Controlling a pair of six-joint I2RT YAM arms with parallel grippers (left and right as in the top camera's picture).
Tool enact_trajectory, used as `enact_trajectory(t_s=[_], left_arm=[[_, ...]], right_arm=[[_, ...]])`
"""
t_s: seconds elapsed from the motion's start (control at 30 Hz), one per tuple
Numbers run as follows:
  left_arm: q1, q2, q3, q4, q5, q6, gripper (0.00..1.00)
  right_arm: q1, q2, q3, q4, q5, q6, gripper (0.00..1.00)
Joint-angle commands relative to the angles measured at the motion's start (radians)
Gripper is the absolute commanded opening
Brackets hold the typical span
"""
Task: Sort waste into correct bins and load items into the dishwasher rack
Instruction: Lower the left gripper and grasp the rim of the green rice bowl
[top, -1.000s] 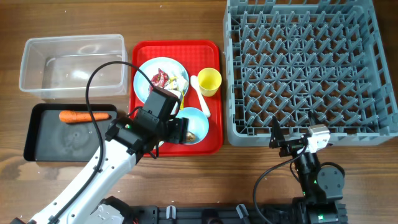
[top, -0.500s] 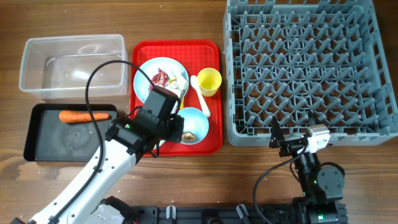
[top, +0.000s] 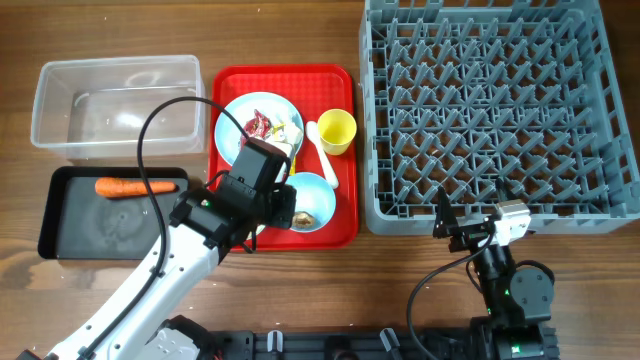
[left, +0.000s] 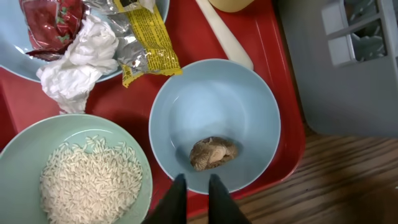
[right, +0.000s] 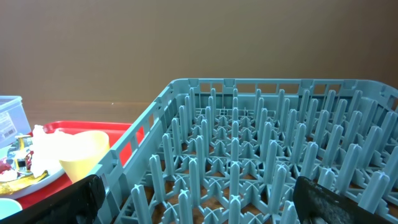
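Note:
My left gripper (left: 197, 179) hangs over the near rim of the light blue bowl (left: 214, 99), its fingers nearly together with nothing between them. A small brown lump (left: 212, 153) lies in that bowl just beyond the tips. Beside it the pale green bowl (left: 18, 168) holds white rice (left: 90, 180). The light blue plate (top: 235, 115) carries crumpled tissue (left: 78, 68) and red and yellow wrappers (left: 143, 37). A yellow cup (top: 336, 131) and a white spoon (top: 322, 150) also rest on the red tray. My right gripper (right: 205, 196) stands wide open at the grey dishwasher rack (top: 490, 110).
The red serving tray (top: 340, 80) lies between the bins and the rack. A clear tub (top: 45, 110) sits at the back left. In front of it the black tray (top: 60, 235) holds an orange carrot (top: 135, 186). Bare wood runs along the front edge.
My left gripper's fingers have closed from wide apart to nearly together over the blue bowl's near rim. Neither arm has moved otherwise.

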Motion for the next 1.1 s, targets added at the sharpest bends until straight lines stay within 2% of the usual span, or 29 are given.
enact_trajectory(t_s=[0.0,0.03,0.07,0.1,0.13,0.17,0.2,0.23,0.27,0.3,0.33,0.37,0.4,0.47,0.5,0.53,0.63,0.73,0.77,0.8,1.07], left_arm=[[-0.003,-0.01,0.013,0.004,0.001,0.007,0.52],[-0.003,-0.01,0.013,0.003,0.001,0.007,0.23],[-0.003,-0.01,0.013,0.002,0.001,0.007,0.04],[-0.003,-0.01,0.013,0.004,0.001,0.007,0.12],[-0.003,-0.01,0.013,0.003,0.001,0.007,0.41],[-0.003,-0.01,0.013,0.002,0.001,0.007,0.04],[-0.003,-0.01,0.013,-0.001,0.002,0.007,0.04],[-0.003,-0.01,0.013,0.0,0.001,0.007,0.18],[-0.003,-0.01,0.013,0.0,0.001,0.007,0.23],[-0.003,-0.01,0.013,0.0,0.001,0.007,0.04],[-0.003,-0.01,0.013,0.0,0.001,0.007,0.1],[-0.003,-0.01,0.013,0.0,0.001,0.007,0.25],[-0.003,-0.01,0.013,-0.001,0.001,0.007,0.04],[-0.003,-0.01,0.013,-0.008,0.001,0.007,0.04],[-0.003,-0.01,0.013,-0.01,0.01,-0.003,0.23],[-0.003,-0.01,0.013,-0.021,0.013,-0.014,0.59],[-0.003,-0.005,0.013,-0.103,0.011,-0.023,0.77],[-0.003,-0.005,0.012,-0.168,-0.023,-0.037,0.75],[-0.003,-0.003,0.011,-0.187,-0.062,-0.054,0.66],[-0.003,0.0,0.006,-0.191,-0.081,-0.053,0.64],[-0.003,0.132,-0.037,-0.162,-0.108,-0.049,0.65]], right_arm=[[-0.004,-0.003,-0.001,0.004,0.003,0.014,1.0],[-0.004,-0.003,-0.001,0.004,0.003,0.014,1.0],[-0.004,-0.003,-0.001,0.004,0.003,0.014,1.0],[-0.004,-0.003,-0.001,0.004,0.003,0.014,1.0],[-0.004,-0.003,-0.001,0.004,0.003,0.014,1.0],[-0.004,-0.003,-0.001,0.004,0.003,0.014,1.0],[-0.004,-0.003,-0.001,0.004,0.003,0.014,1.0],[-0.004,-0.003,-0.001,0.004,0.003,0.014,1.0],[-0.004,-0.003,-0.001,0.004,0.003,0.014,1.0],[-0.004,-0.003,-0.001,0.004,0.003,0.014,1.0],[-0.004,-0.003,-0.001,0.004,0.003,0.014,1.0],[-0.004,-0.003,-0.001,0.004,0.003,0.014,1.0],[-0.004,-0.003,-0.001,0.004,0.003,0.014,1.0],[-0.004,-0.003,-0.001,0.004,0.003,0.014,1.0],[-0.004,-0.003,-0.001,0.004,0.003,0.014,1.0],[-0.004,-0.003,-0.001,0.004,0.003,0.014,1.0],[-0.004,-0.003,-0.001,0.004,0.003,0.014,1.0],[-0.004,-0.003,-0.001,0.004,0.003,0.014,1.0],[-0.004,-0.003,-0.001,0.004,0.003,0.014,1.0],[-0.004,-0.003,-0.001,0.004,0.003,0.014,1.0],[-0.004,-0.003,-0.001,0.004,0.003,0.014,1.0]])
